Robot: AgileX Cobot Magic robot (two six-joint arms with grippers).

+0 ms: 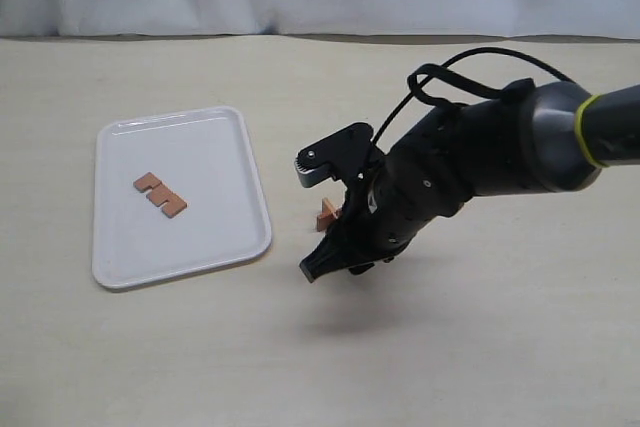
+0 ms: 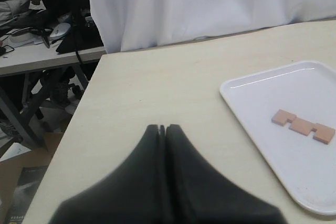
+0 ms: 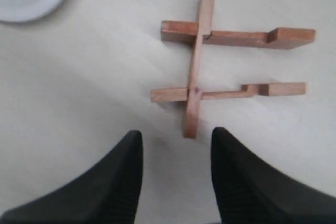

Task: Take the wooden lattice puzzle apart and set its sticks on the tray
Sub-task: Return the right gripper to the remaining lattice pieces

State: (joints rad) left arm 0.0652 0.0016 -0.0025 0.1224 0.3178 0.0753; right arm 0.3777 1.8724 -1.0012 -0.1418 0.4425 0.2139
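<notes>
The right end effector (image 3: 176, 142) is hovering open and empty over the puzzle (image 3: 197, 61), lying on the bench (image 1: 450, 347) near the tray (image 1: 220, 237); the left end effector (image 2: 164, 128) is resting closed. Light, stiff, loosely notched: pinching the cross stick's (image 3: 202, 24) free end is looking safest.

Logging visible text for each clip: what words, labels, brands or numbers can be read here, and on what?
None can be read.
The tray, the stick on it, the wooden lattice puzzle, the left gripper and the right gripper show no markings.
The dark sheet on the floor in the left wrist view is too blurred to read.
</notes>
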